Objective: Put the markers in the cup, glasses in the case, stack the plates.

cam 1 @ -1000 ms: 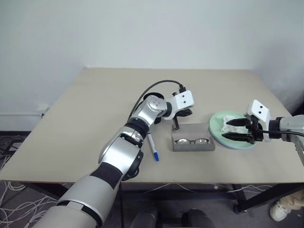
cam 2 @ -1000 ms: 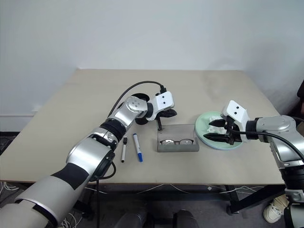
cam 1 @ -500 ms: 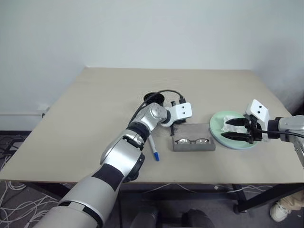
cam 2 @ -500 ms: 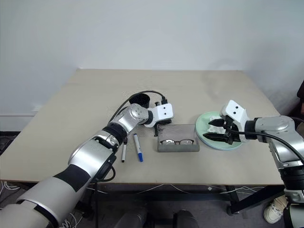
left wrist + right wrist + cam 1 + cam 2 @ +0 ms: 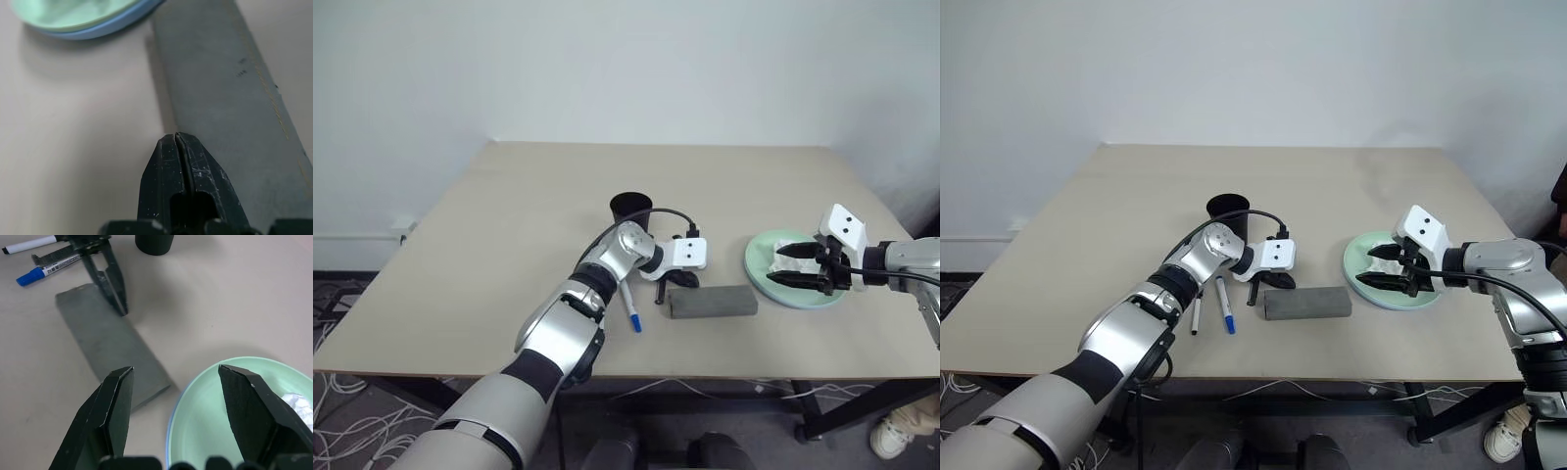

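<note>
Left gripper (image 5: 1253, 297) is pinched shut, tip on the grey case's (image 5: 1306, 303) lid at frame centre, probably pressing it closed, while the right gripper (image 5: 1383, 270) hovers open over the stacked plates (image 5: 1358, 264).

Both head views look forward and down from well back over the whole worktop (image 5: 509, 225), sharing one scene. The left wrist camera sits very close above the grey case (image 5: 234, 98), facing along its tool (image 5: 175, 139). The right wrist camera looks from farther back across the same case towards the black cup (image 5: 154, 242).
</note>
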### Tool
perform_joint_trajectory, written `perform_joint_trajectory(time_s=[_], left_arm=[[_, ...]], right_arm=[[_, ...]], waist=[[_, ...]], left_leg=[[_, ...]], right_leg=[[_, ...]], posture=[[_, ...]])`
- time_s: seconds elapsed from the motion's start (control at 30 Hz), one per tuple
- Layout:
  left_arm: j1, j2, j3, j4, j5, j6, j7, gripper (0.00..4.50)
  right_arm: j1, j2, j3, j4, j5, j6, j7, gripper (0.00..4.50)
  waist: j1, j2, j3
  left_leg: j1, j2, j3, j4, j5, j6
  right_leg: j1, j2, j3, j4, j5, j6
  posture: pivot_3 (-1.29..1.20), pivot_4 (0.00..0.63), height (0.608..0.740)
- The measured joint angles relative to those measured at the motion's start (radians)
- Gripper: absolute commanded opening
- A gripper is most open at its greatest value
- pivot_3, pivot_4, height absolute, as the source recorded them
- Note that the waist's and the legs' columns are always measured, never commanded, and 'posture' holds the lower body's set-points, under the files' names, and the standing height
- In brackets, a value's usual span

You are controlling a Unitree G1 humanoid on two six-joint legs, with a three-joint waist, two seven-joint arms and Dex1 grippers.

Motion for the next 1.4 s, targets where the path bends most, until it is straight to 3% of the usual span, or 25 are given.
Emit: perform_joint_trajectory(time_s=[0.37, 0.53, 0.67, 0.8, 0.93, 1.13, 1.4], left_arm=[[0.017, 0.012, 0.0, -0.043, -0.026, 0.024, -0.019, 0.02], [0.003, 0.052, 0.069, -0.119, -0.104, 0.094, -0.047, 0.02], [0.062, 0.124, 0.079, -0.388, -0.151, 0.209, -0.082, 0.02], [0.238, 0.183, 0.089, -0.719, -0.193, 0.436, -0.075, 0.02], [0.314, 0.207, 0.107, -0.977, -0.217, 0.734, 0.006, 0.89], [0.369, 0.197, 0.18, -1.187, -0.222, 1.036, 0.239, 2.93], [0.379, 0.038, 0.287, -1.251, -0.222, 1.513, 0.578, 2.93]], right_arm=[[-0.025, 0.005, 0.002, 0.017, -0.001, -0.008, 0.0, 2.99], [-0.025, 0.007, 0.004, 0.016, -0.001, -0.008, 0.001, 2.99], [-0.03, 0.01, 0.016, 0.018, -0.001, -0.008, 0.01, 2.99], [-0.045, 0.023, 0.035, 0.022, -0.002, -0.011, 0.019, 2.99], [-0.069, 0.028, 0.048, 0.042, -0.01, -0.016, 0.026, 2.99], [-0.077, 0.031, 0.067, 0.069, -0.02, -0.023, 0.057, 2.99], [-0.103, 0.043, 0.081, 0.093, -0.023, -0.028, 0.067, 2.99]], waist=[[0.0, 0.0, 0.0], [-0.003, 0.0, 0.0], [-0.006, 0.001, 0.0], [-0.006, 0.001, 0.0], [-0.001, 0.001, 0.0], [-0.004, 0.001, 0.0], [-0.004, 0.0, 0.0]], left_leg=[[-0.001, 0.0, 0.0, 0.0, 0.0, 0.0], [-0.003, 0.0, 0.0, 0.0, 0.0, 0.0], [-0.002, 0.0, 0.0, 0.0, 0.0, 0.0], [-0.002, 0.0, 0.0, 0.0, 0.0, 0.0], [-0.002, 0.0, -0.001, 0.002, 0.001, 0.0], [0.006, 0.0, -0.001, 0.002, 0.001, 0.0], [0.007, 0.0, -0.001, 0.002, 0.001, -0.001]], right_leg=[[-0.001, 0.0, 0.0, 0.0, 0.0, 0.0], [-0.003, 0.0, 0.0, 0.001, 0.0, 0.0], [-0.002, 0.001, 0.001, 0.0, 0.0, 0.0], [-0.003, 0.001, 0.001, 0.001, 0.0, 0.0], [-0.001, 0.0, -0.001, 0.001, 0.0, 0.0], [0.004, 0.001, -0.001, 0.001, 0.0, 0.0], [0.004, 0.002, -0.004, 0.002, 0.002, 0.001]], posture=[[0.0, 0.0, 0.731], [0.0, 0.0, 0.731], [0.0, 0.0, 0.731], [0.0, 0.0, 0.731], [0.0, 0.0, 0.731], [0.0, 0.0, 0.731], [0.0, 0.0, 0.731]])
